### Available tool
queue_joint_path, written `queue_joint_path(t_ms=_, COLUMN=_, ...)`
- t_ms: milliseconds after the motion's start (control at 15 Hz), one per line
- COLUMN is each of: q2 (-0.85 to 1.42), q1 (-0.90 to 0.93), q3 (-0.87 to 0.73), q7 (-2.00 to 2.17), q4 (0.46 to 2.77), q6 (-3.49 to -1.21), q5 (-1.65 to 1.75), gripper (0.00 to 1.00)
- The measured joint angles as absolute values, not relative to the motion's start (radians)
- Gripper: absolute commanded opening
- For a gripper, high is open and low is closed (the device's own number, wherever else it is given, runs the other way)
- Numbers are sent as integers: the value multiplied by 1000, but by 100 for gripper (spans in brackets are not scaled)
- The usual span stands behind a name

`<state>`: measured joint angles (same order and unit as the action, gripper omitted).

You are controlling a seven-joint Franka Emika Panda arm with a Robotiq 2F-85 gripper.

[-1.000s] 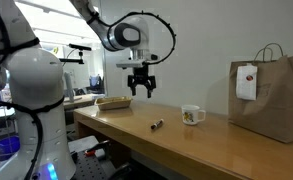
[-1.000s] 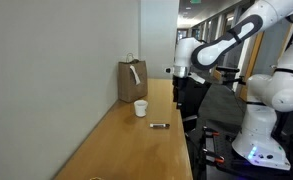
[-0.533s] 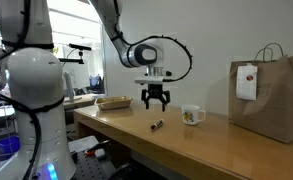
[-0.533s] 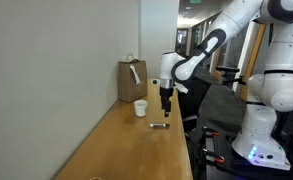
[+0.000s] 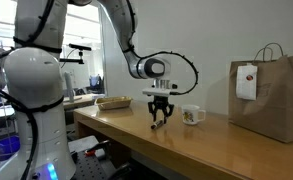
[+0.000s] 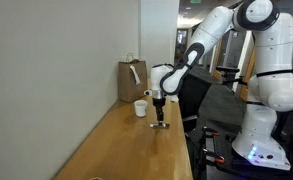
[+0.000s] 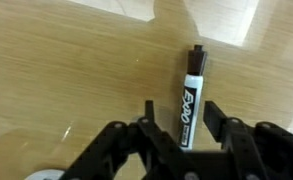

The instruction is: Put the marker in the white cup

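Note:
The marker (image 7: 191, 95), white with a black cap, lies flat on the wooden table (image 5: 216, 150). In the wrist view my gripper (image 7: 182, 106) is down over it with one finger on each side. Small gaps show between the fingers (image 7: 214, 108) and the marker's barrel, so the jaws stand open around it. In both exterior views the gripper (image 5: 160, 119) (image 6: 159, 121) points straight down at the tabletop, and the marker (image 6: 160, 127) is clearly visible below its fingertips. The white cup (image 5: 192, 115) (image 6: 140, 108) stands upright a short way beside the gripper, apart from it.
A large brown paper bag (image 5: 271, 95) (image 6: 132, 80) stands on the table beyond the cup. A shallow tray (image 5: 113, 102) sits at the table's other end. The table's front edge runs close to the marker, and the robot base (image 5: 36, 110) is beside the table.
The arm has swung over and come down from well above the table to the marker. Its jaws have narrowed around the marker.

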<state>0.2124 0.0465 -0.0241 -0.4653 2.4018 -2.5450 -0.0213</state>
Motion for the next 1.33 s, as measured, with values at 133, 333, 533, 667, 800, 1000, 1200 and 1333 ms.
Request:
queue_joint_path(t_ms=133, q2=244, q1=36, q3=-7, q7=-465, q4=2381, q6=-2545, q5=-21, gripper=55)
queue_joint_path(t_ms=333, q2=276, q1=33, q3=13, q7=-460, q4=2350, q6=-2545, q5=-21, gripper=60)
queue_joint_path(t_ms=533, q2=300, q1=32, q3=23, q7=-459, q4=2314, q6=-2545, q5=-21, gripper=34)
queue_joint_path(t_ms=667, q2=316, q1=30, q3=27, q7=-459, q4=2293, q6=-2545, q5=-21, gripper=19)
queue_joint_path(t_ms=800, q2=324, q1=26, q3=29, q7=-458, q4=2280, q6=-2545, q5=-19, gripper=3)
queue_joint_path(t_ms=1000, q2=325, q1=22, q3=39, q7=-456, q4=2272, q6=-2545, q5=-19, gripper=5)
queue_joint_path(t_ms=1200, q2=307, q1=9, q3=58, q7=-456, q4=2264, q6=-2545, q5=-26, gripper=5)
queue_joint_path(t_ms=1333, q2=275, q1=-18, q3=82, q7=-489, q4=2264, q6=-2550, q5=-66, gripper=5)
